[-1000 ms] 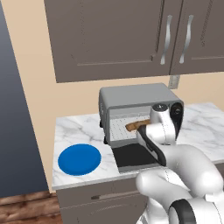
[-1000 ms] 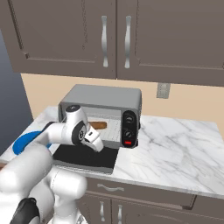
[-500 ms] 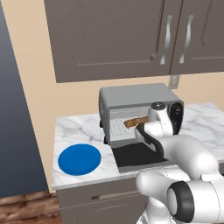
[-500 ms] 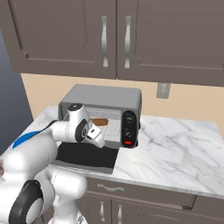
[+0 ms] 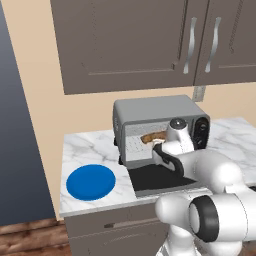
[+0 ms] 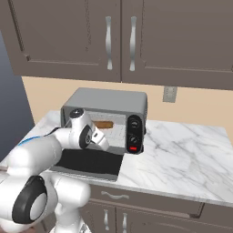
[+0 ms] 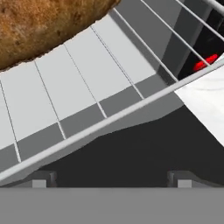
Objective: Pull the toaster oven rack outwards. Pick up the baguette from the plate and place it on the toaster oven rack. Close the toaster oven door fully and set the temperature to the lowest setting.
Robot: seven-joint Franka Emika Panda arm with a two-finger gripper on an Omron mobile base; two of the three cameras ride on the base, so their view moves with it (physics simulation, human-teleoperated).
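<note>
One baguette [image 7: 39, 26] lies on the toaster oven rack [image 7: 87, 87] above the lowered toaster oven door [image 5: 160, 179], jaws spread empty just before it, the plate [image 5: 91, 182] bare at eight o'clock on the worktop [image 6: 182, 154].

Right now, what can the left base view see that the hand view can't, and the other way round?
Left base view alone: the blue plate, bare on the marble counter, the whole grey toaster oven, the cupboards above, and the robot's arm reaching toward the oven.

Hand view alone: a close look at the rough brown crust, the rack's thin wires, and the red button past the rack's front bar.

Both: the baguette lying on the toaster oven rack, and the dark toaster oven door folded down open.
</note>
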